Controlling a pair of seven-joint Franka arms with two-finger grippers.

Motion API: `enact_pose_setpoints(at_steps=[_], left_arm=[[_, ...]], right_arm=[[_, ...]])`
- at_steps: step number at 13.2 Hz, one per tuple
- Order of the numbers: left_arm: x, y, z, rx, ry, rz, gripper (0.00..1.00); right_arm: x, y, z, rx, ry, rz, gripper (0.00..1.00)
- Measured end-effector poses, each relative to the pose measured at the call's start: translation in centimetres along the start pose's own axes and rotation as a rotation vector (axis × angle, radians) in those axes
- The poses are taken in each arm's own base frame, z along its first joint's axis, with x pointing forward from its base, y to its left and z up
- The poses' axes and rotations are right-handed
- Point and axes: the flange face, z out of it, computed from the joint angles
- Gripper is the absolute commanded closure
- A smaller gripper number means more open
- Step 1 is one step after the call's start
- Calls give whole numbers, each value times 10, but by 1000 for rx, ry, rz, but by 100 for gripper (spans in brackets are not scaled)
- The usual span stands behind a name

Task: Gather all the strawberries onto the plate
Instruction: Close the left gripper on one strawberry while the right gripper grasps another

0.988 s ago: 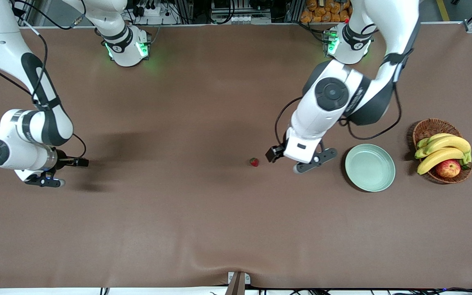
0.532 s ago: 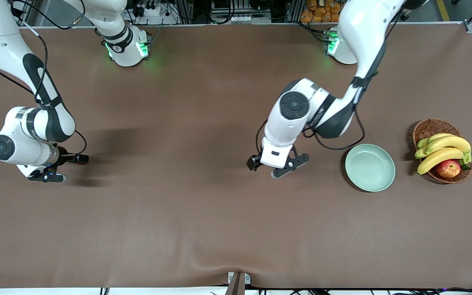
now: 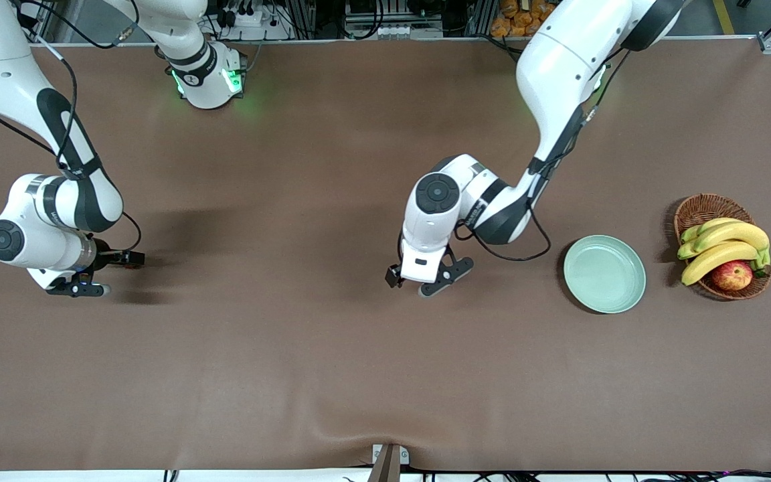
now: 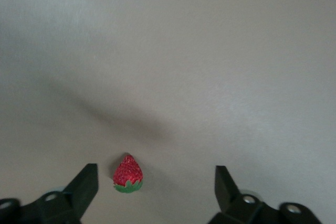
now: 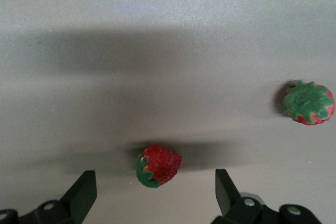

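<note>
My left gripper is open and low over the table; one strawberry lies between its fingers, close to one fingertip. In the front view its hand hides that berry. My right gripper is open near the right arm's end of the table. A second strawberry lies on the table just ahead of its fingertips, and a third strawberry lies farther off to one side. The pale green plate is empty, toward the left arm's end.
A wicker basket with bananas and an apple stands beside the plate, nearer the left arm's end of the table. The brown table cover lies flat at the front edge.
My left arm has swung from beside the plate toward the table's middle and now covers the strawberry in the front view. My right arm shifted slightly, then stayed still.
</note>
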Motion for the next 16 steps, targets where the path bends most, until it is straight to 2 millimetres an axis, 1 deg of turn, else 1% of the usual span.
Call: enact_pose_setpoints(at_steps=[2, 4, 5, 7, 8, 9, 11, 12, 13, 14, 15, 16], left_arm=[[-9, -4, 21, 30, -3, -25, 11], [-14, -10, 42, 62, 3, -25, 18], [-15, -13, 50, 76, 2, -23, 21], [-18, -17, 58, 98, -3, -21, 22], [-18, -17, 58, 103, -4, -21, 25], [-20, -17, 58, 103, -4, -19, 26], [-31, -15, 58, 107, -4, -23, 34], [-36, -14, 58, 111, -4, -26, 38], [-39, -14, 58, 114, -4, -23, 40], [-41, -14, 59, 117, -4, -22, 41], [-41, -14, 59, 118, -4, -22, 41], [-40, -14, 59, 118, -3, -23, 41]], right_arm=[[-2, 2, 2, 1, -3, 1, 22], [-2, 3, 3, 2, -4, 2, 36], [-2, 3, 3, 2, -2, 3, 39], [-2, 4, 3, 2, -2, 3, 39], [-2, 4, 3, 2, -2, 3, 39], [-2, 4, 4, 2, -1, 3, 39], [-1, 4, 6, 2, 6, 3, 41], [-1, 4, 7, 2, 7, 2, 53], [0, 4, 8, 3, 10, 2, 68], [0, 3, 9, 3, 10, 2, 81], [0, 3, 9, 3, 11, 1, 89], [0, 3, 8, 2, 13, 1, 93]])
